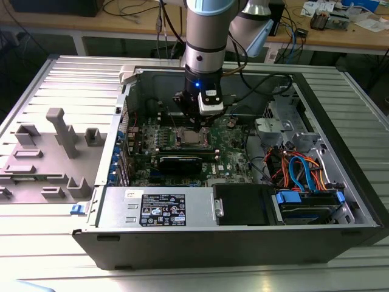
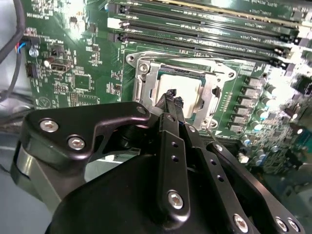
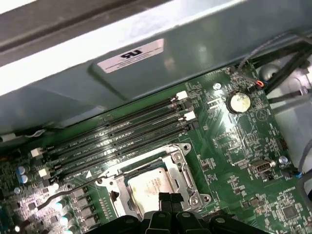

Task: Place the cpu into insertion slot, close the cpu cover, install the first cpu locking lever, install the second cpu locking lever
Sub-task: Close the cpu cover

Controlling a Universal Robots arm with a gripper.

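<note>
The exterior view looked down from well back and above, taking in the whole open computer case (image 1: 243, 243) on the table (image 1: 36, 243), with the arm (image 1: 206, 36) reaching in from the far side. Both wrist views sat close over the circuit board (image 1: 234, 155), facing past the gripper (image 2: 171, 97) (image 3: 170, 197) toward the chip (image 2: 187, 85) (image 3: 148, 187) and the memory slots (image 2: 195, 22) (image 3: 122, 136). The second wrist view looked over the gripper's black body. The first wrist view looked on across the slots to the case's grey wall (image 3: 195, 48). All three shared the chip and the board around it.
</note>
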